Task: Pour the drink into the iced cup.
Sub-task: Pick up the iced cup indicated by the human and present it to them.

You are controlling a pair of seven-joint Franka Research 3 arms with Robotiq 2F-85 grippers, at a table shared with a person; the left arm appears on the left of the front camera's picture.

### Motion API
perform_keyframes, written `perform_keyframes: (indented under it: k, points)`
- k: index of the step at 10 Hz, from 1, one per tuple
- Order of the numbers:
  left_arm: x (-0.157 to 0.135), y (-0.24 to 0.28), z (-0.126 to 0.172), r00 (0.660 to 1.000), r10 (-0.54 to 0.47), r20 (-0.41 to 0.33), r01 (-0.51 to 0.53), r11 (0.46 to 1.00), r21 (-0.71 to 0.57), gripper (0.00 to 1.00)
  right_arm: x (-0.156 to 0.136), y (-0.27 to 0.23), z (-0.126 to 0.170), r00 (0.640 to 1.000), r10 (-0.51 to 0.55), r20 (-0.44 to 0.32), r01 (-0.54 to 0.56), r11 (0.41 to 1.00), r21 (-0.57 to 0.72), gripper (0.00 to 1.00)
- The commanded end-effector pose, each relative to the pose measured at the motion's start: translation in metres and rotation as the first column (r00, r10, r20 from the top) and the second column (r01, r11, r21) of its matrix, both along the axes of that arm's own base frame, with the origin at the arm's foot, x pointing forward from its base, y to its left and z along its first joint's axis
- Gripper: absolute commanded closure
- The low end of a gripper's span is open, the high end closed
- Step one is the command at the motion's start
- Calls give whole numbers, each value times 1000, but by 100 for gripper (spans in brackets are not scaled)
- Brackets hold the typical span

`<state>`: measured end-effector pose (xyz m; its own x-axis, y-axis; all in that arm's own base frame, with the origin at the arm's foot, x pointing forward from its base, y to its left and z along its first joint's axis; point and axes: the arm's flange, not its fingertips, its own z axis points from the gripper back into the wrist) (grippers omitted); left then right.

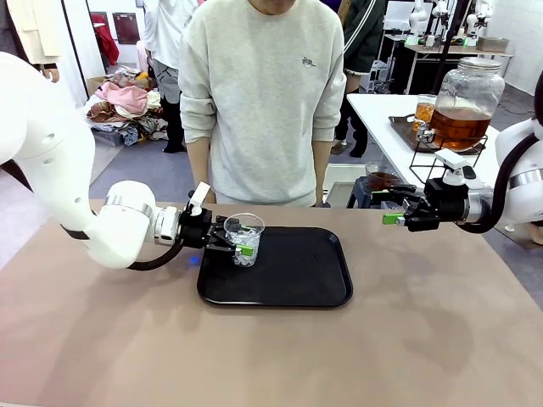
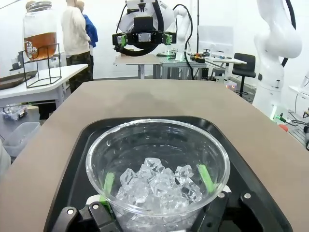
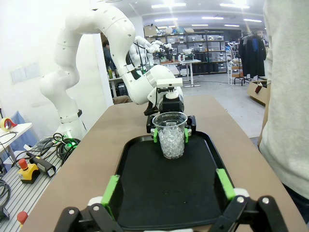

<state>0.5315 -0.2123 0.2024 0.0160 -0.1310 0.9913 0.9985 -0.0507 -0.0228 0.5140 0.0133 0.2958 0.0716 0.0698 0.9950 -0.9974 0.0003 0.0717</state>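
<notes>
Left gripper (image 1: 242,244) clamped on the iced cup (image 1: 244,231); right gripper (image 1: 392,208) spread wide, holding nothing.

The cup stands upright between the left fingers, green pads (image 2: 204,175) against its clear wall, on the black tray (image 1: 297,280) just inside the rim nearest this arm. Open tray floor runs ahead of the fingertips to the far rim. The right gripper hangs over the brown table (image 1: 424,322), off the tray's edge, facing the cup. The drink (image 1: 458,127) sits in a glass jar (image 1: 469,89) behind that gripper, well apart.
</notes>
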Motion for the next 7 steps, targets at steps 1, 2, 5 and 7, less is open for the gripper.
perform_keyframes:
  k: [1, 2, 5, 7]
  points:
    - [0, -2, 1, 1000, 30, 2, -30, 1000, -10, 19, 2, 0, 3, 1000, 2, 1, -2, 1000, -1, 0]
    - [0, -1, 1, 999, 36, 3, -36, 999, -15, 19, 2, 0, 3, 1000, 2, 1, -2, 1000, -1, 0]
    - [1, 0, 16, 996, 80, 30, -78, 995, -55, 19, 2, 0, 3, 1000, 2, 1, -2, 1000, -1, 0]
    - [6, -2, 43, 992, 110, 61, -106, 992, -66, 19, 2, 0, 3, 1000, 2, 1, -2, 1000, -1, 0]
